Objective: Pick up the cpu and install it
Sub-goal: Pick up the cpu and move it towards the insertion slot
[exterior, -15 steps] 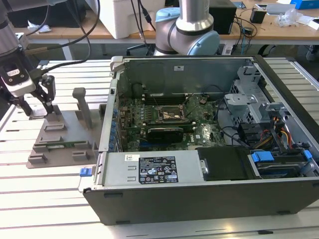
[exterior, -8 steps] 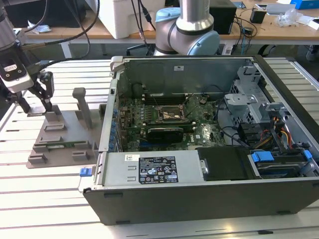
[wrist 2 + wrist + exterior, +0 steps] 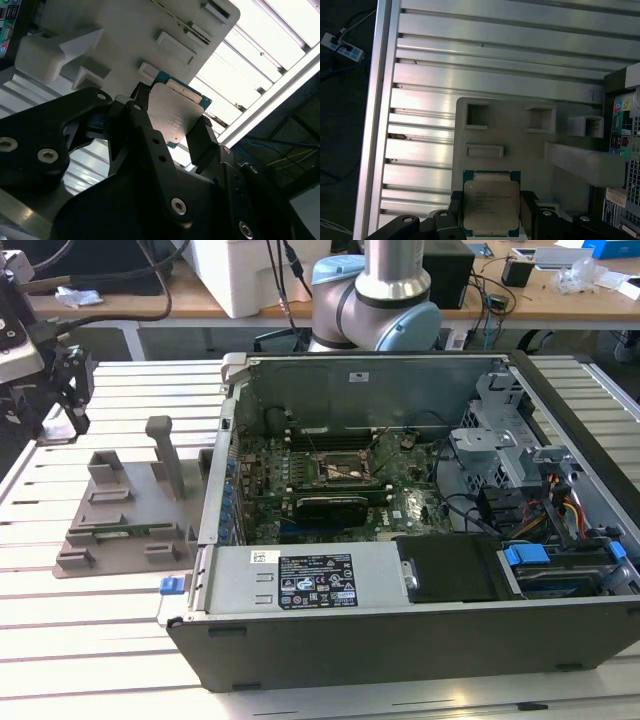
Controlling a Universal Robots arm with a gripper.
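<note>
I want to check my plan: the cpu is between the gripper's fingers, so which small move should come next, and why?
Probably carry the cpu toward the open case. The gripper is shut on it, and the socket on the board lies far off, toward the exterior view's right.

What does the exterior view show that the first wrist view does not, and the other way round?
Exterior view: the inside of the open computer case with its motherboard, and the arm behind it.
First wrist view: the cpu clamped in the gripper, and a power strip on the floor.
Both: the grey holder block and the slatted metal table that it lies on.
</note>
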